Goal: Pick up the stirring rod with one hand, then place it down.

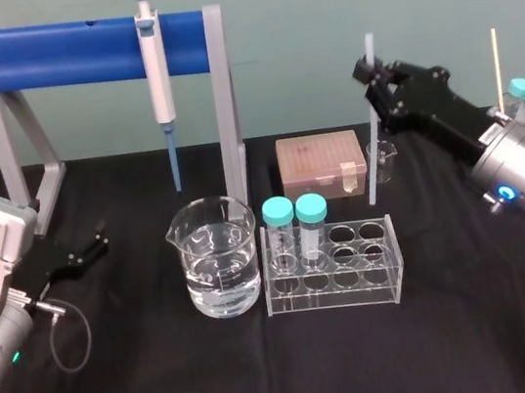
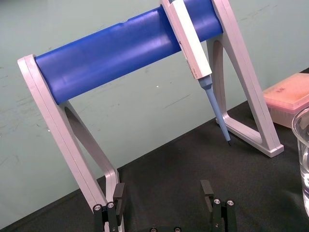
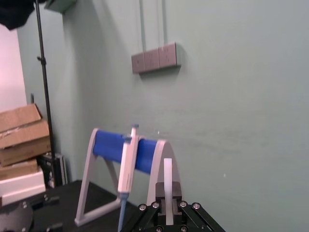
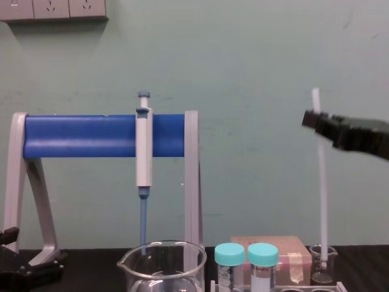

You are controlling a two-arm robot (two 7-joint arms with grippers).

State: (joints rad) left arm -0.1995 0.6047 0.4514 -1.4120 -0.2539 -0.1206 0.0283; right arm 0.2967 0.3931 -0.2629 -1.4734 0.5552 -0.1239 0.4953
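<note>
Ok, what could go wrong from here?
The right gripper holds the stirring rod close to its upper end, so it may pivot or slip between the fingers. The rod's lower end hangs in front and to the left of the small beaker; a sideways move could tip it. The left gripper sits idle at left.

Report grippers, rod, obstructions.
Right gripper shut on stirring rod, rod upright, lower end clear of small beaker. Left gripper open, parked left. Tip box beside beaker.

Lab bench, no question: a pipette (image 1: pixel 156 69) hung on a blue-barred stand (image 1: pixel 63 54), a glass beaker (image 1: pixel 217 258) held clear liquid, teal-capped tubes (image 1: pixel 278 212) sat in a clear rack (image 1: pixel 332 280), a pinkish tip box (image 1: pixel 320 165) lay behind, and a stirring rod (image 1: pixel 372 150) was held in front of a small beaker (image 1: pixel 383 161).
</note>
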